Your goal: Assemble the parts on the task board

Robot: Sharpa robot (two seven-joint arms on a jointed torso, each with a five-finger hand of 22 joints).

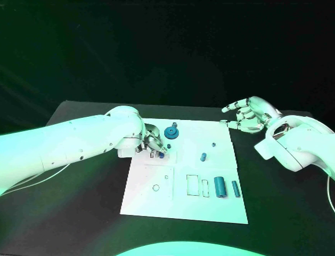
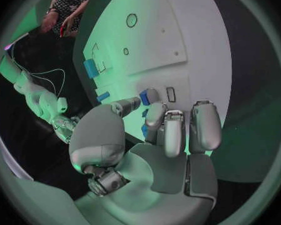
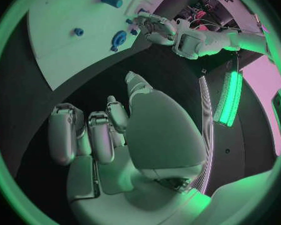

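The white task board point(image 1: 186, 200) lies in the middle of the black table. My left hand point(image 1: 150, 141) hovers over its upper left part, and its thumb and a fingertip pinch a small blue part point(image 2: 145, 97). In the head view that part point(image 1: 160, 155) shows just below the fingers. A blue gear-shaped part point(image 1: 171, 132) stands on the board right beside this hand. My right hand point(image 1: 248, 114) hangs above the table off the board's upper right corner, fingers loosely bent and holding nothing. The right wrist view looks past my right hand point(image 3: 103, 140) to the board point(image 3: 72, 10) and my left hand point(image 3: 154, 27).
Two blue cylinders point(image 1: 220, 187) point(image 1: 236, 188) lie side by side at the board's lower right, next to rectangular slots point(image 1: 193, 184). A short blue piece point(image 1: 203, 157) and a tiny peg point(image 1: 213, 144) sit mid-board. A cable point(image 1: 332, 205) trails at the table's right.
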